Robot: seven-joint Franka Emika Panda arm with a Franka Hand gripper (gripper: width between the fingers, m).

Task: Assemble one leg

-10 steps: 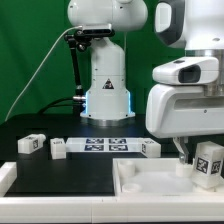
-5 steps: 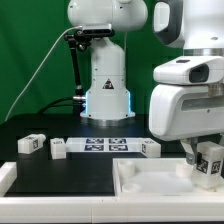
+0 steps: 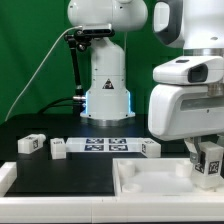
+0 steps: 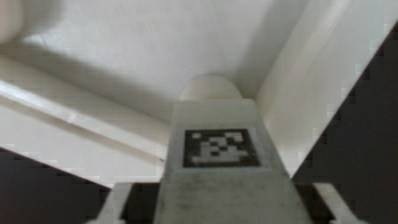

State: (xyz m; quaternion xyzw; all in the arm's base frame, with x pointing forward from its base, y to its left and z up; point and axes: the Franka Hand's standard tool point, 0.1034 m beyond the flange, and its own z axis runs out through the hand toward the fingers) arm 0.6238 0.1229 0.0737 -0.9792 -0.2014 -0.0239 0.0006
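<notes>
Since the picture a second back the gripper has closed on the held piece while staying at the same height, with barely any shift over the last half second. That piece is the leg (image 3: 210,163), a small white plastic block with a black-and-white square tag on one face. The two-finger gripper (image 3: 207,150) is closed narrow on its upper end, and the leg is standing upright, gripped by the arm. It stands on a corner of the large white square tray-like part (image 3: 150,185) with a raised rim, which lies along the tabletop's near edge toward the exterior view's right. The wrist view gives the relation that matters. The leg (image 4: 217,147) runs straight out from the gripper (image 4: 217,205), long axis in line with the fingers. Its rounded tip aims into an inner corner of the tray-like part (image 4: 107,60), where two rim walls meet. To my eye what remains is turning the leg about that axis to screw it in, and any lean could catch the rim. Further back on the table lie the marker board (image 3: 105,145) and, well apart from the arm, a first spare block (image 3: 32,145), a second spare block (image 3: 58,148) and a third spare block (image 3: 150,147).
</notes>
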